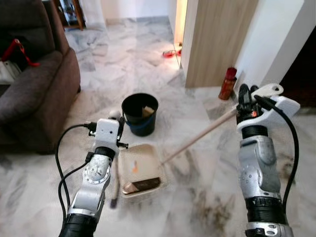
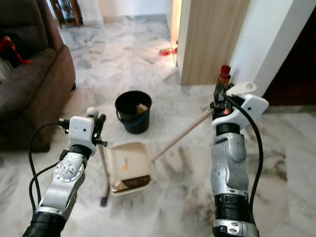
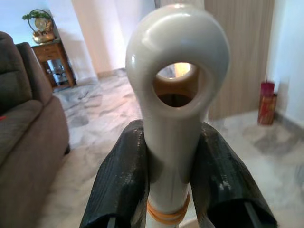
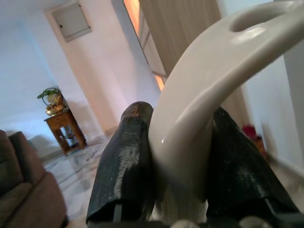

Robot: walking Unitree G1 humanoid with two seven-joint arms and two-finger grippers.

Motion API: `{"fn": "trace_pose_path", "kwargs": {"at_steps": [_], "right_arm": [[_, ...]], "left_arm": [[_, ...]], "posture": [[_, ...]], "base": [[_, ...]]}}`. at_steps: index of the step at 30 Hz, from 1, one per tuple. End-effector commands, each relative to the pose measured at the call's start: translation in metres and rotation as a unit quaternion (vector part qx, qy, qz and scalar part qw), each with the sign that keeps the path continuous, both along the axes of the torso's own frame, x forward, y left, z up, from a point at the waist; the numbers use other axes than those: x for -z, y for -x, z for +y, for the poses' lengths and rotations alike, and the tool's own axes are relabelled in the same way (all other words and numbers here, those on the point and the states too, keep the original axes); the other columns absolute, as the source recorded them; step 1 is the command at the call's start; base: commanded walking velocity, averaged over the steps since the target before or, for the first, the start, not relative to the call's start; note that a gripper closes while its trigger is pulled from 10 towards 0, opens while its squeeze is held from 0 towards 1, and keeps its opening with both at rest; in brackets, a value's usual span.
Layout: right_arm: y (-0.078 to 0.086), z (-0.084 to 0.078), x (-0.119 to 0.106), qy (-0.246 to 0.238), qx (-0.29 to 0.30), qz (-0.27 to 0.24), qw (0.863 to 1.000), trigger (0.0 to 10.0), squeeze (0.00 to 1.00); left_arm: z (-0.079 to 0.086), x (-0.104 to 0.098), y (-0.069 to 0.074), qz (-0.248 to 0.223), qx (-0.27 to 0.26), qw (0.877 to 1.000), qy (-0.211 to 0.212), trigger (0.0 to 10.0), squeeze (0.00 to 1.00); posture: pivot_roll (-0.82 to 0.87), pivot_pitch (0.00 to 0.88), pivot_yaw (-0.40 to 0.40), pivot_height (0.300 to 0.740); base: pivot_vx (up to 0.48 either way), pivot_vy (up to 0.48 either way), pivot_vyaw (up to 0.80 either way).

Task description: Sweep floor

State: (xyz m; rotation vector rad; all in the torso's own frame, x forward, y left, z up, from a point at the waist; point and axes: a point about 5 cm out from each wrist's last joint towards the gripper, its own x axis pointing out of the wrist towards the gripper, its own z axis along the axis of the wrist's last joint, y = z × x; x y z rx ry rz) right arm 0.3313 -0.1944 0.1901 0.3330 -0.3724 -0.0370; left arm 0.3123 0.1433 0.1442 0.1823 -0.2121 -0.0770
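We see our left gripper (image 3: 172, 190) clamped on the pale handle of a small broom (image 2: 102, 170), its two black fingers (image 3: 121, 185) pressed against either side of the shaft just below the looped end. The broom hangs almost upright, its dark head down on the marble floor (image 1: 207, 197) just to the left of the dustpan (image 1: 140, 170).

Our right gripper (image 4: 173, 171) is closed on the curved white grip at the top of the dustpan's long handle (image 1: 202, 134), with a finger on each side of it. The wooden handle slants down from that gripper, on our right, to the dustpan, which lies flat on the floor between our two arms. The cream pan holds a small orange scrap, and a dark strip runs along its near edge.

Just beyond the dustpan stands a black bin (image 1: 140, 113) with a blue band around its middle and something pale inside. A brown sofa (image 1: 34, 84) fills the left side, with a red strap lying on its seat. To the right rises a wood-panelled wall (image 1: 217, 39), and a red can (image 1: 227, 83) stands on the floor at its foot. A small red object (image 1: 169, 53) lies farther off near the lit doorway. In the wrist views a small wooden side table (image 3: 52, 59) with a plant ornament on top stands beyond the sofa.
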Motion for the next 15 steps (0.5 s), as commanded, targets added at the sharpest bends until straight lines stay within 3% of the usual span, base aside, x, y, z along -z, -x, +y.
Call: {"fn": "trace_pose_path", "kwargs": {"at_steps": [1,15], "right_arm": [[0.000,0.007,-0.024,-0.017,-0.012,-0.051,0.999,10.0,0.00],[0.000,0.014,-0.059,-0.023,-0.024,-0.106,0.994,10.0,0.00]], "left_arm": [[0.006,-0.010,-0.001,-0.024,-0.009,1.000,-0.010,10.0,0.00],[0.010,-0.011,-0.001,-0.027,-0.019,0.999,-0.012,10.0,0.00]], "posture": [[-0.02,0.063,-0.020,0.740],[-0.01,0.066,-0.023,0.740]], "base": [[0.345,0.000,0.00],[0.344,0.000,0.00]]}}
